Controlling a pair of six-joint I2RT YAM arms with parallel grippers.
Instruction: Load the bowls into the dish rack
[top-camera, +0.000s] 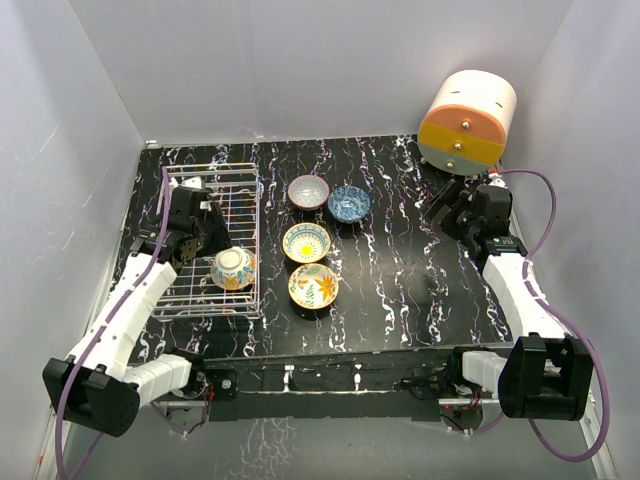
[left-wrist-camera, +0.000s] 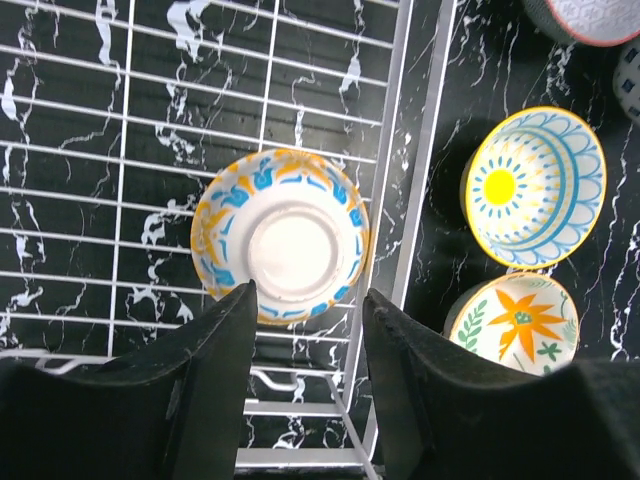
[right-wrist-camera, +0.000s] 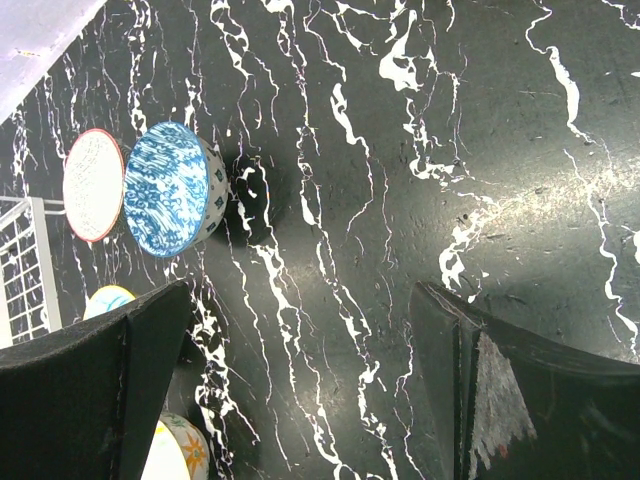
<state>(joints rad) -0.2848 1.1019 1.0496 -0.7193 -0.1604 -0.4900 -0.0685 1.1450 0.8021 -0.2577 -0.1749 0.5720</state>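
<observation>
Wire rack (top-camera: 210, 168) stands at left of black marbled table (top-camera: 400, 250). One orange-blue bowl (top-camera: 232, 268) lies inside, near rack's front right corner, pale base facing wrist camera. Left gripper (left-wrist-camera: 308, 292) hangs just over it, jaws parted, gripping nothing. Four more sit on table right of rack: grey bowl (top-camera: 308, 191) beside blue bowl (top-camera: 349, 203) at back, then yellow-rimmed bowl (top-camera: 306, 242), then floral bowl (top-camera: 313, 286) nearest. Right gripper (right-wrist-camera: 300, 290) gapes wide over table, near drum (top-camera: 467, 122), holding nothing.
</observation>
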